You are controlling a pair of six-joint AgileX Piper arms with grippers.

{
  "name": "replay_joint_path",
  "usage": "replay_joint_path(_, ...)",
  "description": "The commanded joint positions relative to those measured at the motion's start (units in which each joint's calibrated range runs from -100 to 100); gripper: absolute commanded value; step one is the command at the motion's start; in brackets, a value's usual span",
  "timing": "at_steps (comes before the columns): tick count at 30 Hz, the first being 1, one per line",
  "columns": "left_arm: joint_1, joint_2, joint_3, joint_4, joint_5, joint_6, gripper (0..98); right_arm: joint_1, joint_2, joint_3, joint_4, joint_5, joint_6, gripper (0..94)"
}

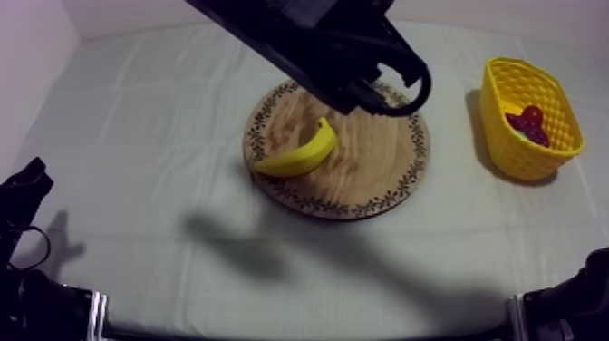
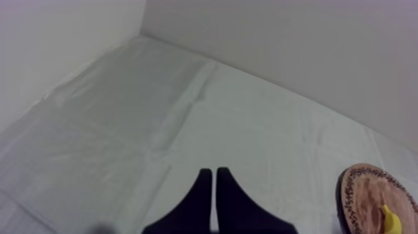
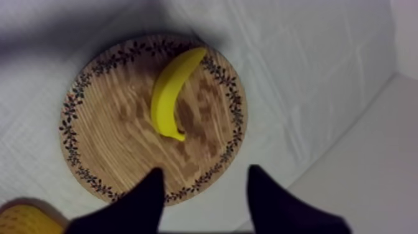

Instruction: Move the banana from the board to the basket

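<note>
My right gripper point(image 3: 205, 170) hangs wide open and empty over the wooden board point(image 3: 118, 143), banana point(image 3: 165, 99) lying on the board's left half, so I'd drop straight onto its fat middle; left gripper point(image 2: 214, 173) is pinched shut on nothing.

Curved banana point(image 1: 302, 155) on wooden board point(image 1: 381, 172)

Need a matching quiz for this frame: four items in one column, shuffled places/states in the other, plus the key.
Things:
1. banana
2. small red fruit
3. left gripper
4. right gripper

Places or states:
A. open, above the wooden board
B. in the yellow basket
C. shut, holding nothing
D. lying on the wooden board

Pairs: 1-D, 2-B, 3-C, 4-A
</note>
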State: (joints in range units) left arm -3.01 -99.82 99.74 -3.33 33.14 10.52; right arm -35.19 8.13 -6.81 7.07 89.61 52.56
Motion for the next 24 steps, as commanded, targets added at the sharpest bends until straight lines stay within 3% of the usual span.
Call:
replay_joint_path(1, 0.0, 0.0, 0.0, -0.02, 0.0, 0.0, 0.1, 0.1, 0.3, -0.4, 0.0, -0.2, -0.5, 61.3)
replay_joint_path(10, 0.0, 0.0, 0.0, -0.02, 0.0, 0.0, 0.1, 0.2, 1.8, -1.1, 0.0, -1.6, -3.0, 75.0)
replay_joint_path(24, 0.0, 0.0, 0.0, -0.02, 0.0, 0.0, 0.1, 0.1, 10.3, 6.0, 0.9, -6.8, -5.3, 77.0)
